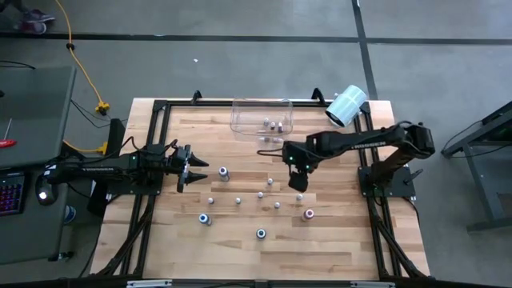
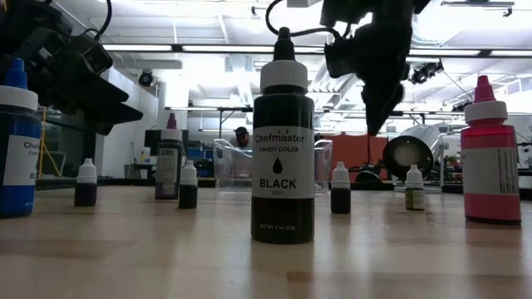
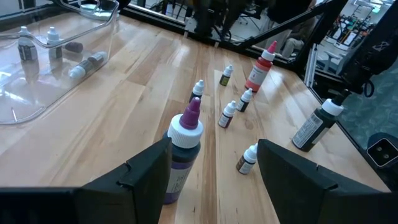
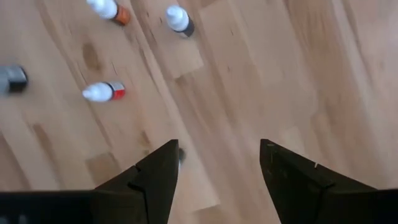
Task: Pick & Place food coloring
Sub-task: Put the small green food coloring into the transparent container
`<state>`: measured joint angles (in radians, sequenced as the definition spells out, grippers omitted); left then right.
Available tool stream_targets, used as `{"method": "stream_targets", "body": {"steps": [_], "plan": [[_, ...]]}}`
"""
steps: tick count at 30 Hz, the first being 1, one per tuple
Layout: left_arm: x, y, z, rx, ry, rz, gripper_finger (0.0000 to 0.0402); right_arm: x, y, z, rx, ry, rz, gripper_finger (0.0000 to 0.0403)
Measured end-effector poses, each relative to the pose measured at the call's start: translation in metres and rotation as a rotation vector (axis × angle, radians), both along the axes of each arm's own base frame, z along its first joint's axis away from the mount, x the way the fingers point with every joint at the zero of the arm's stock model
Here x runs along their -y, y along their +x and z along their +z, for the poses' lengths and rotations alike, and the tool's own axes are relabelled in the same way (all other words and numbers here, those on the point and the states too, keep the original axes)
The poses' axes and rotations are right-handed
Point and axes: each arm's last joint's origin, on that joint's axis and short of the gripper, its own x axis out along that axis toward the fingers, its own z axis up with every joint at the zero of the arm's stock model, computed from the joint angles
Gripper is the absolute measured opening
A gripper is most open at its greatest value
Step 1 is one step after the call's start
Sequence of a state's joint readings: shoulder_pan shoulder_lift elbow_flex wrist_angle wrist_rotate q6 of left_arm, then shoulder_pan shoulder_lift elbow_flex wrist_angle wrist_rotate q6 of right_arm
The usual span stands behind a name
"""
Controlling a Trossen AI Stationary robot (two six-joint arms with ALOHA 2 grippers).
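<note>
Right pincer point(image 1: 300, 183): fingers apart, empty, above worktop point(image 1: 336, 240). Small food coloring bottles point(image 1: 270, 182) stand scattered just beside and below it; descend squarely over one before closing.

- A pale wooden table point(image 1: 336, 248) with a black frame carries everything.
- A clear plastic bin point(image 1: 240, 120) sits near the far edge, a few small bottles lying inside.
- A light blue round container lies at the far right corner.
- Food coloring bottles point(image 1: 238, 200) stand scattered across the middle; a pink one point(image 1: 309, 214), blue-capped ones point(image 1: 205, 218) nearer the front.
</note>
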<state>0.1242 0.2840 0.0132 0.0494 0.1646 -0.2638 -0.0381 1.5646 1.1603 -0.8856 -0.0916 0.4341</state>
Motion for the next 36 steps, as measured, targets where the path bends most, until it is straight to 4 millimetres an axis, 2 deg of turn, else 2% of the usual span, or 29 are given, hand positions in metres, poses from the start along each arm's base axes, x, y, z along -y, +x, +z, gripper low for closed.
{"method": "stream_targets", "body": {"steps": [5,9,14,17,23,30,36], "plan": [[0.000,0.000,0.000,0.000,0.000,0.000,0.0234,-0.014,-0.001,0.000,-0.025,0.005,-0.202,0.0213],[0.000,0.000,0.000,0.000,0.000,0.000,0.0234,-0.025,-0.005,-0.002,-0.074,0.018,-0.274,0.0213],[0.000,0.000,0.000,0.000,0.000,0.000,0.0234,-0.037,-0.017,-0.020,-0.153,0.035,-0.372,0.0213],[0.000,0.000,0.000,0.000,0.000,0.000,0.0234,-0.043,-0.018,-0.029,-0.141,0.064,-0.399,0.0213],[0.000,0.000,0.000,0.000,0.000,0.000,0.0234,-0.047,-0.015,-0.033,-0.130,0.083,-0.438,0.0213],[0.000,0.000,0.000,0.000,0.000,0.000,0.0234,-0.056,-0.004,-0.053,-0.163,0.124,-0.408,0.0213],[0.000,0.000,0.000,0.000,0.000,0.000,0.0234,-0.060,-0.003,-0.059,-0.185,0.117,-0.403,0.0213]]}}
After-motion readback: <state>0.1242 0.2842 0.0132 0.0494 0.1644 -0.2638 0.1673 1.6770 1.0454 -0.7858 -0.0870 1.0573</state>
